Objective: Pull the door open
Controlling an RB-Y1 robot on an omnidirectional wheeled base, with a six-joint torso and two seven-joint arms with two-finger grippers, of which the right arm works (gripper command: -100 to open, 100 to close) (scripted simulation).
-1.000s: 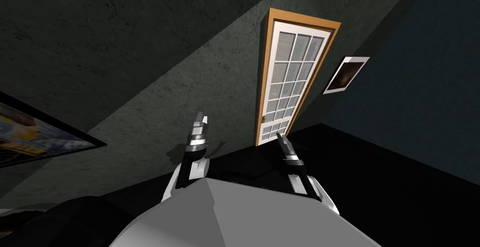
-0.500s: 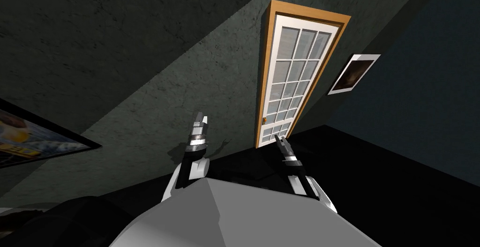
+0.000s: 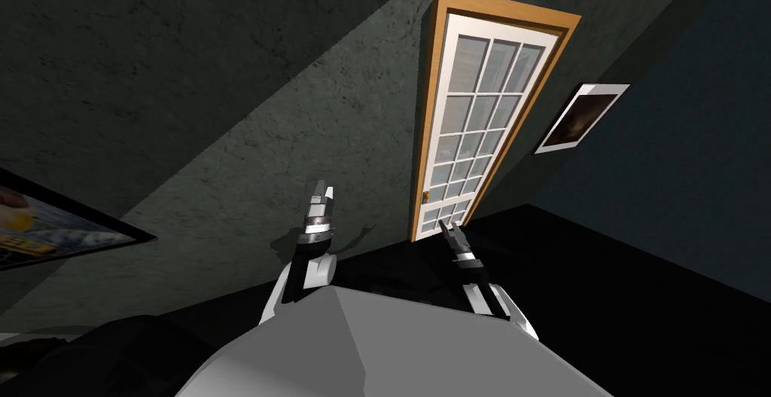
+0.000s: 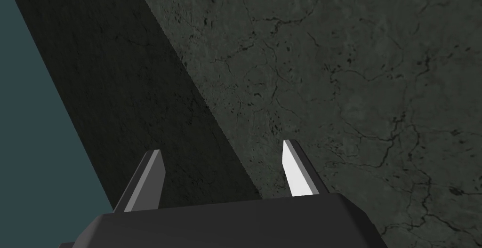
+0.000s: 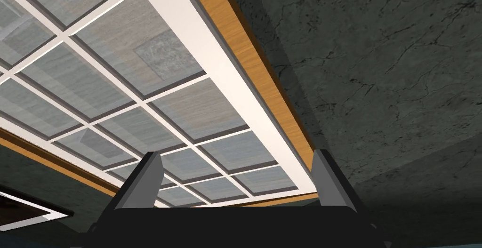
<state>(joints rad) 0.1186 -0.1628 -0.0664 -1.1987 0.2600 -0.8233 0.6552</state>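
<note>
Door (image 3: 468,125) flush in frame (image 3: 428,114); right hand (image 3: 451,226) spread, apart from it

Free space between right gripper (image 3: 452,227) and door (image 3: 470,140); wall (image 3: 339,129) beside door.

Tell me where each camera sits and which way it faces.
Head view: on the head, looking steeply down and forward at the dark wall and the glazed door; both forearms, left hand and right hand show.
Left wrist view: on the left hand, facing the wall; its open fingers show.
Right wrist view: on the right hand, facing the door; its open fingers show.
Shared: head and right wrist views both show the door and a framed picture.
</note>
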